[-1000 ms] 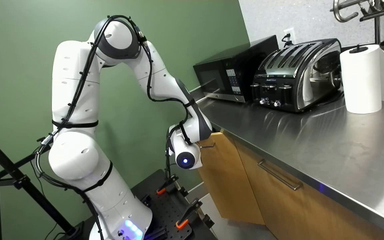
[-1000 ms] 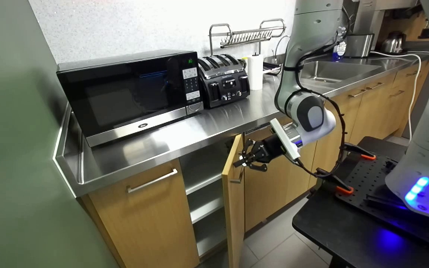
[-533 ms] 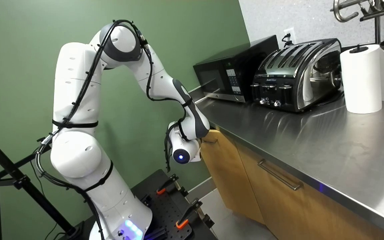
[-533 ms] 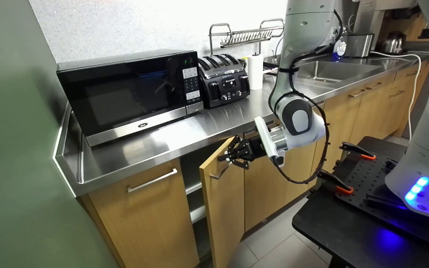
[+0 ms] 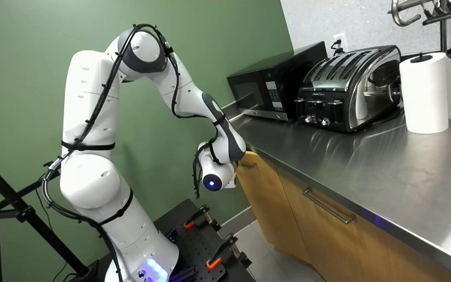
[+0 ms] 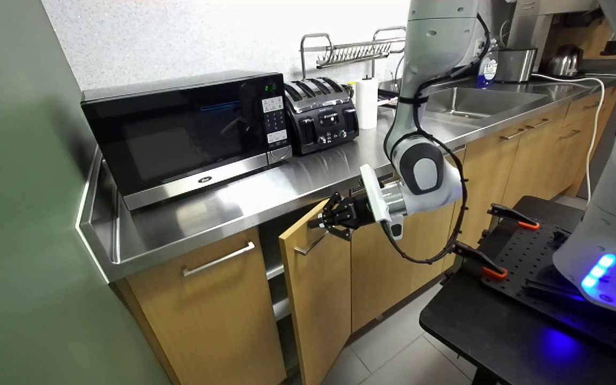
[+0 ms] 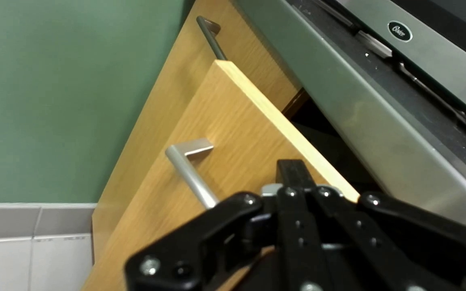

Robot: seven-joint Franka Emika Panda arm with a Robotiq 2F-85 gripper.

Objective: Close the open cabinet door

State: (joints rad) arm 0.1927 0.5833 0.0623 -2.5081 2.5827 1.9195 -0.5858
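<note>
- Cabinet door [image 6: 321, 299] stood ajar beneath the countertop [image 6: 233, 198].
- Gripper [image 6: 314, 223], jaws pressed together, sat against the door's upper face, below the countertop.

In an exterior view, cam stands off, higher than the tabletop [image 5: 366, 164], facing the green wall [image 5: 151, 156], frame rolled, most of the arm [image 5: 88, 180] in shot. In an exterior view, cam sits high beside the green wall, angled down across the tabletop, sink [image 6: 479, 104] at far end; arm cropped top and right. Both exterior views share toaster [image 6: 324, 115] and paper roll [image 6: 368, 104]. Wrist cam: nearest, also rolled, sights over the claw [image 7: 293, 171], in from the bottom, at the top of the cabinet door [image 7: 237, 161]. All three share cabinet door, tabletop edge and microwave [image 6: 179, 139].
</note>
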